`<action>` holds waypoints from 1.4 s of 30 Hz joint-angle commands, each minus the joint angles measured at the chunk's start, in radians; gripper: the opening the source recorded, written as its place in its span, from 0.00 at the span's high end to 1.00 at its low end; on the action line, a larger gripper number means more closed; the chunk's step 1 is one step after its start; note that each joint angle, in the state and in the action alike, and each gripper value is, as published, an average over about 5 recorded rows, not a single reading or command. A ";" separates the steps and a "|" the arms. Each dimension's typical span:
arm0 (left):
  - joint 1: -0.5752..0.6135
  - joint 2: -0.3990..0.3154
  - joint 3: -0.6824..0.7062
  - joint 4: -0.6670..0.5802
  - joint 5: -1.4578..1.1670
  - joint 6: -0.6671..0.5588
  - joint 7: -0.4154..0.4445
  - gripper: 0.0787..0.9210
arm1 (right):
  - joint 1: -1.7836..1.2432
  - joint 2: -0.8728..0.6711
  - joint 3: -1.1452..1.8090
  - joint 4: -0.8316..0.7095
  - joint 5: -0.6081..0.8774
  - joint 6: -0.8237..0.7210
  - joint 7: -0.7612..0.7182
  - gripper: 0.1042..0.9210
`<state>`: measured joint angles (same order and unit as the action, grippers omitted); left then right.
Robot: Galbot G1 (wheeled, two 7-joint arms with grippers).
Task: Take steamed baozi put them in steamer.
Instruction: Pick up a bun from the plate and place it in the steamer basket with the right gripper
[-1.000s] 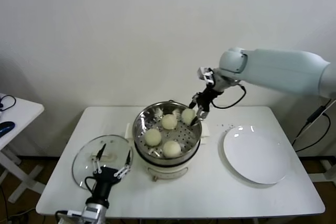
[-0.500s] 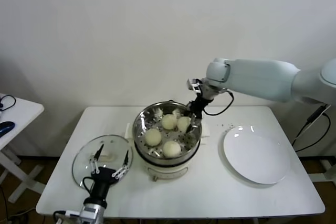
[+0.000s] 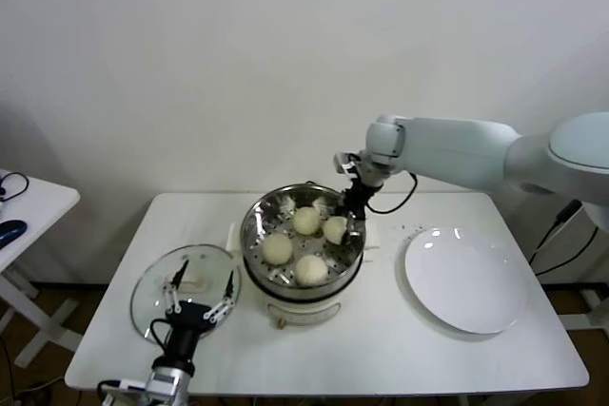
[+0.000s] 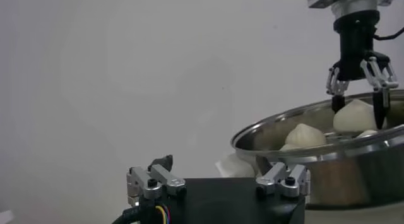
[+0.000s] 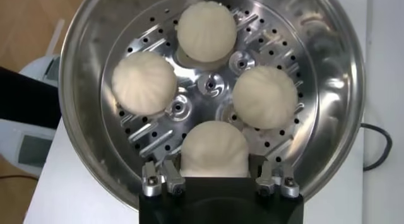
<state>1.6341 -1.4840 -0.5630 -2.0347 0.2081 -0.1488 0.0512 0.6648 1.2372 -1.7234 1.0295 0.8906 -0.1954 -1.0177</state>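
Our right claw (image 3: 344, 217) holds a bun (image 3: 335, 229) down inside the steamer (image 3: 255, 225); our left claw (image 3: 201, 298) waits wide open above the tabletop (image 3: 381, 330).

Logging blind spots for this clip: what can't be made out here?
- Right end effector fingertips: right wrist view, hidden behind the held baozi.
- Whether that baozi touches the tray: left wrist view, steamer rim blocks it.
- Steamer base: cut off in both wrist views.

Four pale, dome-shaped steamed baozi (image 5: 213, 151) sit on the perforated tray inside the shiny round steamer (image 3: 255, 222), one clamped in my right tool (image 3: 346, 219).
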 commanded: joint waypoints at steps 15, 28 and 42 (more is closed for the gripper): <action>0.000 0.000 -0.002 0.003 0.002 -0.001 0.000 0.12 | -0.018 0.011 0.003 0.006 -0.020 0.001 0.007 0.30; -0.003 0.001 -0.002 0.008 0.004 0.000 0.000 0.12 | -0.020 0.010 0.008 0.012 -0.022 0.005 0.007 0.23; -0.016 0.009 -0.018 0.029 0.022 -0.002 -0.013 0.12 | 0.027 -0.073 0.116 0.047 -0.013 0.008 -0.009 0.12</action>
<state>1.6213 -1.4779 -0.5742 -2.0158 0.2133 -0.1479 0.0479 0.6642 1.2265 -1.6844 1.0539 0.8751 -0.1881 -1.0212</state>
